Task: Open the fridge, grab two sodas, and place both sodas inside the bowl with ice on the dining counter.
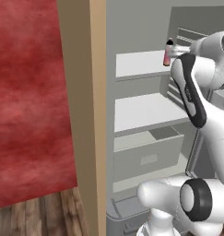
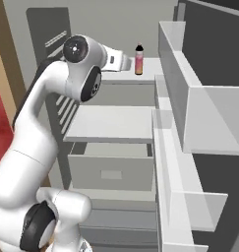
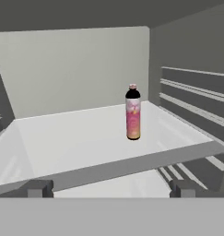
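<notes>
Open fridge interior, pink soda bottle upright on white shelf ahead of tool, tool wide apart, empty.

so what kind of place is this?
Likely a home kitchen, seen at an open fridge: white shelves, a pink soda upright on the top one, a drawer below, wood floor.

Inside the open fridge, the upper white shelf carries a single pink soda bottle with a dark neck, standing upright toward the shelf's right side, near the ribbed side wall and short of the back wall. Below it, the middle shelf lies bare and flat, and under that sits a grey drawer.
</notes>
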Motion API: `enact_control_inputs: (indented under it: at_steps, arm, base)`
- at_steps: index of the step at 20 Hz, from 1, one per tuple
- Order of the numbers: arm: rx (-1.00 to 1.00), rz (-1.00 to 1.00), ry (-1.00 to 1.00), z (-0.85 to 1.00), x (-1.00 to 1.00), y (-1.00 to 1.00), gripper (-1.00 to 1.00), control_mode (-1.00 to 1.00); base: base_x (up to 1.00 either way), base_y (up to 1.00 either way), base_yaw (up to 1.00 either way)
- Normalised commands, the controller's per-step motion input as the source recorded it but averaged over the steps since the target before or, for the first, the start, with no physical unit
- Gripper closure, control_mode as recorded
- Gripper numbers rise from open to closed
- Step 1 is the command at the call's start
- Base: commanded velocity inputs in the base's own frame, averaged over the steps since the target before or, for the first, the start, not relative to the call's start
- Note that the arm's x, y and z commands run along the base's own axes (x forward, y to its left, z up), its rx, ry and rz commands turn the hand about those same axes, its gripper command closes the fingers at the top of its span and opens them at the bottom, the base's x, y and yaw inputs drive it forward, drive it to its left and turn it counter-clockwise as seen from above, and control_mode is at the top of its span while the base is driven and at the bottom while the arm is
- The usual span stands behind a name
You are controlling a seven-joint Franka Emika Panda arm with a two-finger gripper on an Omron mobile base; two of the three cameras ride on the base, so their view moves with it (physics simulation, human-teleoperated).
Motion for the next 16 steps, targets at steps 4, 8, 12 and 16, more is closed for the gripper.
enact_control_inputs:
  at_steps: [4, 8, 12, 16]
  arm:
    - [0.0, -0.05, 0.0, 0.0, 0.48, 0.0, -1.0, -1.0]
    - [0.0, -0.06, 0.02, 0.0, 0.46, -0.07, -1.0, -1.0]
    - [0.0, -0.06, 0.03, 0.0, 0.43, -0.14, -1.0, -1.0]
    - [0.0, -0.04, 0.02, 0.0, 0.37, -0.22, -1.0, -1.0]
  base:
    - [0.0, 0.0, 0.0]
    - [0.0, 0.0, 0.0]
    - [0.0, 0.0, 0.0]
    - [0.0, 0.0, 0.0]
